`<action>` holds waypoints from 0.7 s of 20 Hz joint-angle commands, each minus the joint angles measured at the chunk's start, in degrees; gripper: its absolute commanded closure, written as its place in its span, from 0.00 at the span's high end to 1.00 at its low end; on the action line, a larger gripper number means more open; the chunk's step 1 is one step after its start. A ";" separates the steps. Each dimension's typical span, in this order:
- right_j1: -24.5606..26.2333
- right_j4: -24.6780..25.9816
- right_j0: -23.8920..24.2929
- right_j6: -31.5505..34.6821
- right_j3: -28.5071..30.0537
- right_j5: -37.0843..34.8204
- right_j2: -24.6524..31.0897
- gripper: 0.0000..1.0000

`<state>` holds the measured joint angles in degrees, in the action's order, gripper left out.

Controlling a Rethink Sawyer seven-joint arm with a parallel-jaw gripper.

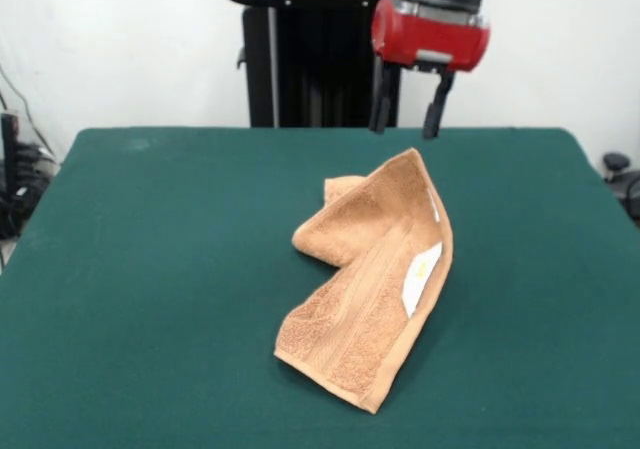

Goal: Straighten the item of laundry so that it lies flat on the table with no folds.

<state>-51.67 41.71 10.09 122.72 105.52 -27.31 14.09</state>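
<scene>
The item of laundry [372, 279], an orange-tan terry towel, lies folded over itself near the middle of the table [150, 269]. Its upper part doubles back to the left, and one corner points up toward the back. A white care label [421, 277] shows on its right side. My gripper [406, 127] hangs above and just behind that raised corner, clear of the cloth. Its two dark fingers [381, 99] stand apart, so it is open, with nothing between them.
The dark green cloth covers the table out to all its edges. Cables and dark gear sit off the left edge [15, 179], and a small dark object [618, 169] stands off the right edge.
</scene>
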 commanded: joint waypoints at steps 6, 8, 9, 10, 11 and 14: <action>11.69 3.48 -3.77 4.08 0.53 6.48 -1.27 1.00; 12.40 3.29 -4.76 4.64 0.02 7.13 -1.79 1.00; 12.63 2.99 -5.15 4.88 -0.11 7.40 -2.02 1.00; 12.74 2.86 -5.73 5.29 -0.20 7.83 -2.54 1.00; 12.96 2.64 -6.31 5.80 -0.31 8.43 -3.01 1.00; 13.21 2.12 -7.10 5.09 -1.22 8.91 -3.45 1.00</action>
<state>-40.79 41.67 5.44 122.72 105.45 -22.06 11.04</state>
